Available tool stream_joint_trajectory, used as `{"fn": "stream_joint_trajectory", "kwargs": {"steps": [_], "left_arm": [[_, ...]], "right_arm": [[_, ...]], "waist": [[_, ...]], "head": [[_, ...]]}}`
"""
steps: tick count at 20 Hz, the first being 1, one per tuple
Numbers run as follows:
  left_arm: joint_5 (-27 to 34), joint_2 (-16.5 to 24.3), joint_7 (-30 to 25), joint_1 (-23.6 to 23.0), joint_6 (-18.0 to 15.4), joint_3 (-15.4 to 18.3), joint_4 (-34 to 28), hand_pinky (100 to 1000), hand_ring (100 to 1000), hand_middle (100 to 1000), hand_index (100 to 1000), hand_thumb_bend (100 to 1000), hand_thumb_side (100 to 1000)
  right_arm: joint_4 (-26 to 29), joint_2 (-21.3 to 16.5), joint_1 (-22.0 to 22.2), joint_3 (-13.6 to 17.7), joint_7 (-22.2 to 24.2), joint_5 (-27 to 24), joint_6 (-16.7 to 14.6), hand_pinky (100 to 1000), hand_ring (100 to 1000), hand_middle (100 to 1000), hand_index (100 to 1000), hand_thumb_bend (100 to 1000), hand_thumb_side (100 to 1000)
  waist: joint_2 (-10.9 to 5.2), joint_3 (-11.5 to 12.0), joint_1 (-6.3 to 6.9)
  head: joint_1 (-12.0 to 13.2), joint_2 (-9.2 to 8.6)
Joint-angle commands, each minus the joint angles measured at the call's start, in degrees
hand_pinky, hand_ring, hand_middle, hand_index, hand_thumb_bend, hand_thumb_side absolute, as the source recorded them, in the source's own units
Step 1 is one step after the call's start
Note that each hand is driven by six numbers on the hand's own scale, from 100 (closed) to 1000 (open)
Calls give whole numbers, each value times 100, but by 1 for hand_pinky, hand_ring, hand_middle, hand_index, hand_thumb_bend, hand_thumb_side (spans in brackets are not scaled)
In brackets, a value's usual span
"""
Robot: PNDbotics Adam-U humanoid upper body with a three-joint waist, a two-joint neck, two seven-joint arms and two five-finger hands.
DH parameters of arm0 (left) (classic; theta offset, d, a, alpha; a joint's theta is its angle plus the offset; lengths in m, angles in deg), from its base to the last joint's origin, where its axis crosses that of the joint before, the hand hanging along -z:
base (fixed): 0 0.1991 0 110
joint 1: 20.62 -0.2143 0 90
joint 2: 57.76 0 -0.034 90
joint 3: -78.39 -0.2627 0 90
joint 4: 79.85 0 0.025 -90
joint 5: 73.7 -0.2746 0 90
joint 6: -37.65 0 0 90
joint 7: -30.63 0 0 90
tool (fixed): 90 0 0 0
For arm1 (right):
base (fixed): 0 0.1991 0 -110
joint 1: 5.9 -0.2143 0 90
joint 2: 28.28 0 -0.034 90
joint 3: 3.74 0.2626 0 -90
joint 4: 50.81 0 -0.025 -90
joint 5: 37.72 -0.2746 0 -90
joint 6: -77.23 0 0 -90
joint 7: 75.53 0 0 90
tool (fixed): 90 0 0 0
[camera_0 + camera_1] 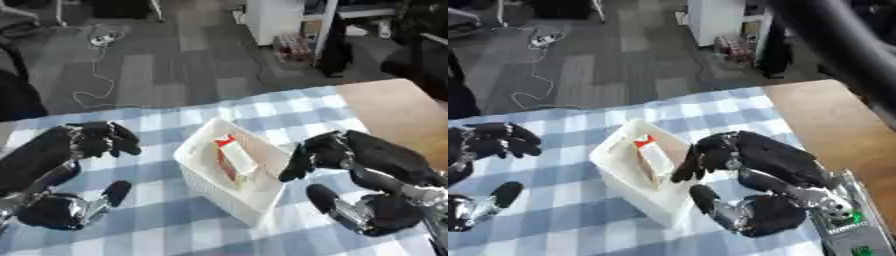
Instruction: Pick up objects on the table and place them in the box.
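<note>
Left hand [103, 139] curled, holding nothing, well left of the white box [203, 181]. Box sits mid-surface [157, 230], a red-and-white carton [233, 158] inside. Right hand [320, 152] fingers curled, holding nothing, just beside the box's right rim; risk: knocking it sideways. Open checked cloth on both sides.

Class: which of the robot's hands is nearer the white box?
Right. The right hand hangs beside the white box; the left hand is off to its left, apart.

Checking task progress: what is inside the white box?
Inside the white box lies a thick white carton with a red end. Whatever lies beneath it or against the near wall is hidden.
</note>
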Motion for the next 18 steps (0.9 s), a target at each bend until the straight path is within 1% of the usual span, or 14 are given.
{"fn": "stream_joint_trajectory", "kwargs": {"steps": [1,2,3,4,6,7,8,9,11,15,18], "left_arm": [[100,-487,-80,-135,-97,259,-127,343,511,660,751,122,1000],[88,-641,-100,-169,-145,288,-128,338,504,655,749,122,1000],[93,-803,-116,-173,-186,320,-128,317,465,613,728,125,1000],[109,-945,-165,-158,-224,349,-128,317,465,613,728,125,1000],[200,-1175,-274,-47,-287,398,-128,311,458,609,727,129,1000],[269,-1249,-315,11,-301,411,-128,305,454,614,715,130,1000],[354,-1277,-350,88,-340,386,-128,303,452,612,712,130,1000],[448,-1297,-367,160,-401,360,-128,297,444,604,696,132,1000],[612,-1331,-348,260,-526,331,-128,294,438,599,694,134,1000],[782,-1371,-252,311,-689,329,-128,290,433,596,689,134,1000],[799,-1362,-187,313,-740,335,-128,293,434,597,689,134,1000]], "right_arm": [[77,-189,192,291,1066,150,-840,473,536,579,761,100,1000],[77,-215,281,387,1066,207,-757,472,534,576,757,100,1000],[77,-237,363,500,1066,238,-695,464,525,562,738,100,1000],[77,-259,434,622,1066,223,-672,464,525,562,738,100,1000],[77,-311,605,798,972,84,-731,454,517,554,729,100,1000],[77,-344,691,850,909,14,-781,444,508,541,710,100,1000],[77,-386,795,887,824,-47,-838,442,505,536,702,100,1000],[77,-420,880,917,734,-89,-894,437,501,530,694,100,1000],[77,-460,1007,972,551,-114,-990,432,494,521,687,100,1000],[77,-460,1135,975,248,-79,-1155,423,489,514,681,100,998],[77,-431,1152,909,152,-84,-1249,420,486,511,680,100,991]], "waist": [[-124,124,-43],[-145,190,-64],[-175,263,-93],[-198,326,-112],[-248,480,-167],[-270,547,-189],[-290,615,-206],[-304,674,-216],[-319,762,-232],[-314,865,-251],[-306,883,-253]], "head": [[-243,420],[-285,540],[-312,622],[-346,663],[-526,692],[-633,688],[-743,664],[-838,608],[-969,485],[-1116,235],[-1176,130]]}}
